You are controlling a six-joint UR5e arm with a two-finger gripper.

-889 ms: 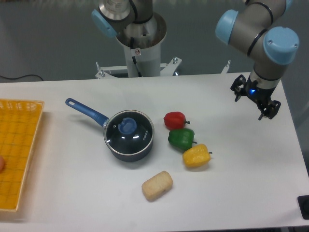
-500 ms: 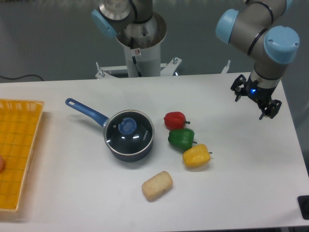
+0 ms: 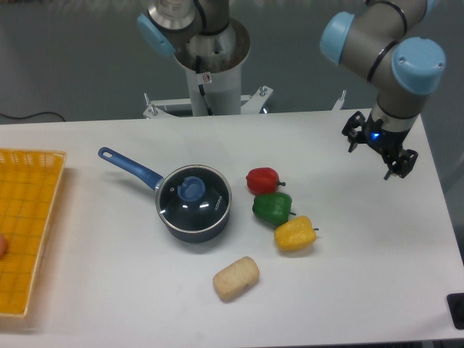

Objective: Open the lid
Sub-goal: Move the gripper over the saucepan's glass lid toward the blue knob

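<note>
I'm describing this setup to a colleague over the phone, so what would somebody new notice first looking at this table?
Probably the dark-blue saucepan at centre, its glass lid with the blue knob on top. Just right of it, a red pepper, green pepper and yellow pepper run in a diagonal line. The gripper hangs open far right, well away from the lid, and an orange tray sits at the left edge.

The yellow tray (image 3: 29, 232) is cut off at the worktop's left edge. Inside the saucepan (image 3: 194, 203), nothing can be made out beneath the reflective lid (image 3: 193, 198). A dark object (image 3: 457, 310) is clipped at the bottom-right corner.
</note>
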